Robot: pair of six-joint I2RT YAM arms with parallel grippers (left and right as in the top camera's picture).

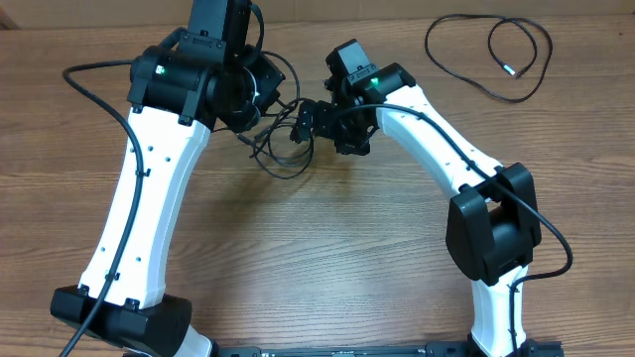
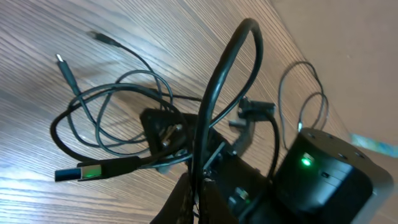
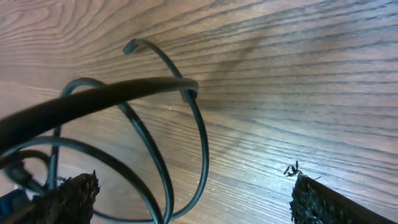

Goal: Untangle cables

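The cables (image 1: 281, 149) hang as a loose knot of thin, black, rubbery cords above the wood-grain table (image 1: 347, 258), between the two grippers. The knot is spread roughly left to right. In the left wrist view a flat USB plug (image 2: 69, 174) points left and a small plug (image 2: 62, 62) points up-left. The left gripper (image 2: 194, 190) is closed, pinching one cord that arches up in a glossy loop. The right gripper (image 3: 193, 202) has its jaws wide apart, with cord loops hanging between its rough black fingertips (image 3: 68, 199). A loose cable (image 1: 491, 55) curls in open loops at the far right of the table, well apart from the knot.
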